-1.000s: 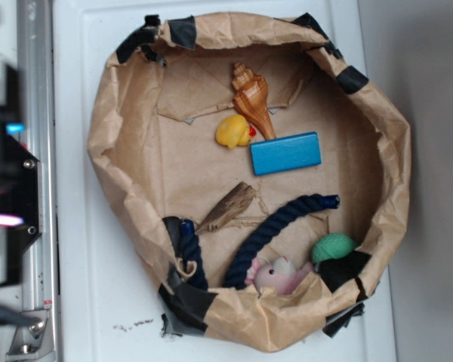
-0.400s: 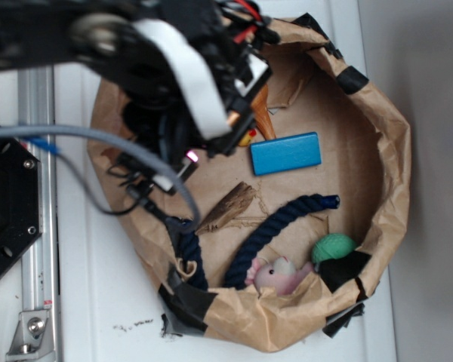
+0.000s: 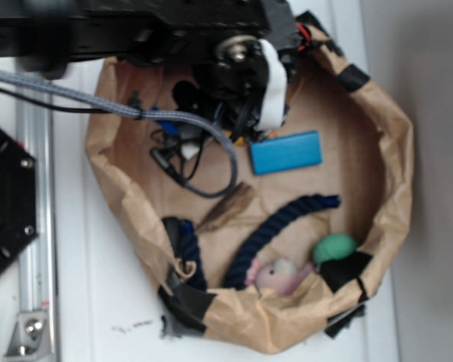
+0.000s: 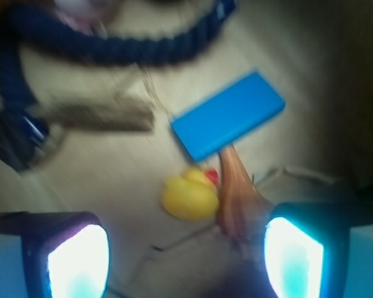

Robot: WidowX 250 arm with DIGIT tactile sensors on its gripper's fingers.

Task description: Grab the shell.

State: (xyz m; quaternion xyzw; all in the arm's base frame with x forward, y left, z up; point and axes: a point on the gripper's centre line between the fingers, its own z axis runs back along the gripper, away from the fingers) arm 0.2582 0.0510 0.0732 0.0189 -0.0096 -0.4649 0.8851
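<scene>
The shell (image 4: 236,202) lies on the brown paper just inside the right-hand finger of the gripper (image 4: 185,257), its pointed tail running away from the gripper to the blue block (image 4: 227,115). The yellow duck (image 4: 188,195) sits between the fingers, touching the shell. The jaws stand wide apart and hold nothing. The wood piece (image 4: 93,115) and navy rope (image 4: 105,46) lie farther ahead.
</scene>
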